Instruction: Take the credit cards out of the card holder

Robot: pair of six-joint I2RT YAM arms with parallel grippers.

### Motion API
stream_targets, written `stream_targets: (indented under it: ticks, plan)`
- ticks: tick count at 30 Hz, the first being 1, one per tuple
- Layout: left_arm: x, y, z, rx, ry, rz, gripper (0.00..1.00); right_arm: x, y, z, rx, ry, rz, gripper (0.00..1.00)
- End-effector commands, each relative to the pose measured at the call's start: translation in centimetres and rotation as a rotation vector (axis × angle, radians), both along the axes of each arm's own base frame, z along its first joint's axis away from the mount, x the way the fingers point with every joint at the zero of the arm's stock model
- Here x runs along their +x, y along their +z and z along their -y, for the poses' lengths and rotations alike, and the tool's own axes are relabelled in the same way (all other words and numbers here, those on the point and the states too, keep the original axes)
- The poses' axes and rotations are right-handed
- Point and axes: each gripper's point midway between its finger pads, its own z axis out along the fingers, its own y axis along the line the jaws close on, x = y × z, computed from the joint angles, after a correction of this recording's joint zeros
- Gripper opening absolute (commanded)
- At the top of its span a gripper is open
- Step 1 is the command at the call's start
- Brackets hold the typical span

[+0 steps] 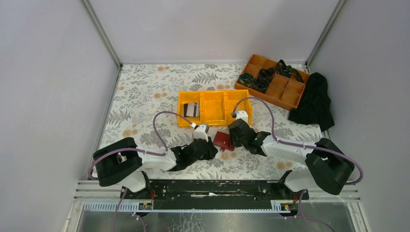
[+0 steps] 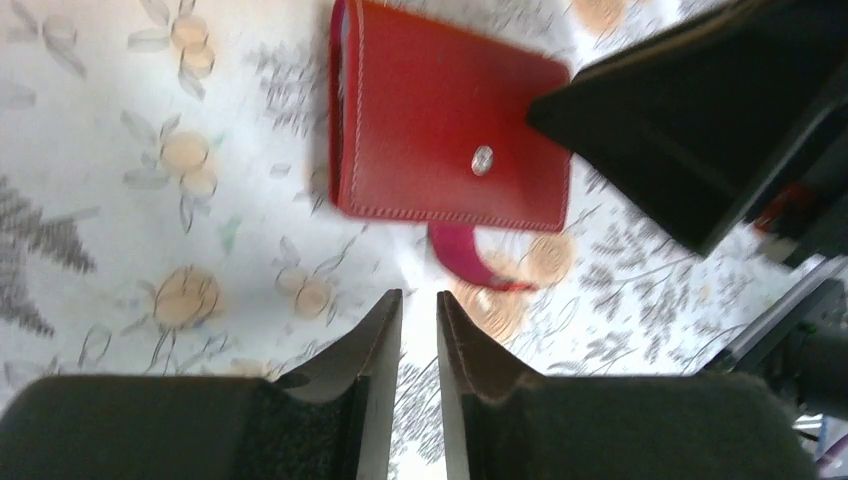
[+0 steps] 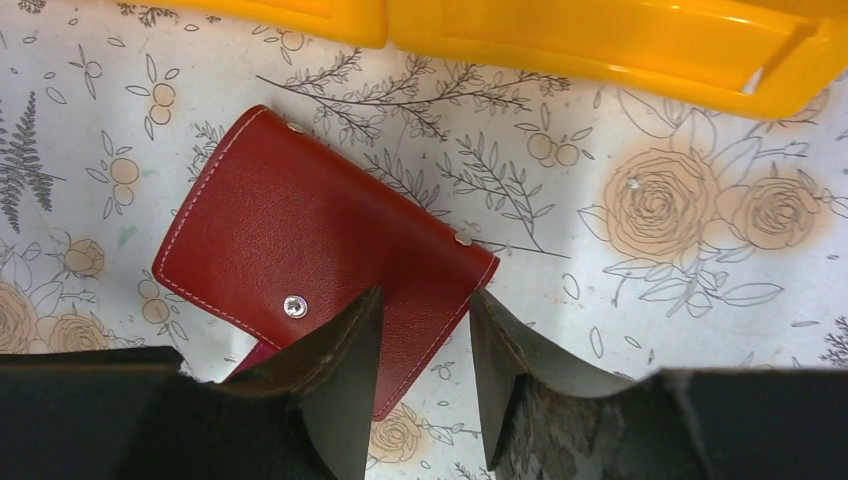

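Both wrist views, not overhead: card holder (image 3: pixel 300 220) stud (image 3: pixel 295 306); left jaws narrow, right jaws wider.

card holder (image 3: pixel 300 240) — red, folded shut, flat on floral table (image 1: pixel 145 92), snap stud up, strap tab unfastened | credit cards (image 1: pixel 192 110) — grey-white and black, in yellow bin (image 1: pixel 181 108), left compartment

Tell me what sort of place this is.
Probably a robot test cell, not a home: plain grey panel walls box in a floral-print tabletop, and two black-and-white robot arms are bolted at its near edge.
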Motion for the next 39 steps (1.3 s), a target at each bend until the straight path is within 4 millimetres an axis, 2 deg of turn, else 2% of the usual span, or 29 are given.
stream_targets:
  ticks: [1,5,8,12,16,19,21,24,29,33,35,39]
  plan:
    - [-1.8,-1.4,-0.8,-0.036,0.017,-0.043,0.26,1.2,1.4,-2.2,0.08,0.026,0.028,0.41]
    - [-2.2,-2.1,-1.0,-0.032,0.023,-0.061,0.26,-0.9,0.2,-2.1,0.111,0.052,-0.032,0.25]
    - [-1.9,-1.6,-1.0,-0.027,0.027,-0.048,0.26,-2.7,0.6,-1.5,0.124,0.045,-0.025,0.16]
    - [-1.4,-0.4,-1.2,-0.023,0.047,-0.022,0.26,-4.9,1.4,-1.3,0.168,0.062,-0.02,0.13]
    - [-1.7,1.5,-1.6,-0.069,0.053,-0.006,0.26,-5.9,2.0,-1.0,0.205,0.075,-0.019,0.13]
    - [-2.9,3.0,-1.1,-0.101,0.044,0.017,0.26,-5.0,2.9,-0.1,0.186,0.033,0.041,0.13]
    - [-3.8,3.5,-0.3,-0.099,0.026,0.03,0.27,-3.9,3.7,0.2,0.16,0.01,0.089,0.18]
    - [-4.8,2.9,0.8,-0.074,0.005,0.039,0.28,-2.2,4.0,0.4,0.093,-0.011,0.053,0.26]
    - [-5.3,1.5,2.3,-0.044,-0.026,0.03,0.3,0.6,4.3,-0.7,0.045,-0.009,0.039,0.29]
    - [-4.8,1.7,2.1,-0.049,-0.012,0.059,0.46,1.6,2.9,-1.5,0.021,0.006,0.014,0.33]
    - [-4.2,1.4,1.8,-0.015,-0.001,0.077,0.54,1.4,1.7,-2.1,0.018,0.035,-0.02,0.35]
    - [-2.5,1.0,0.9,-0.002,0.024,0.057,0.62,0.5,-0.8,-2.6,0.015,0.071,-0.08,0.4]
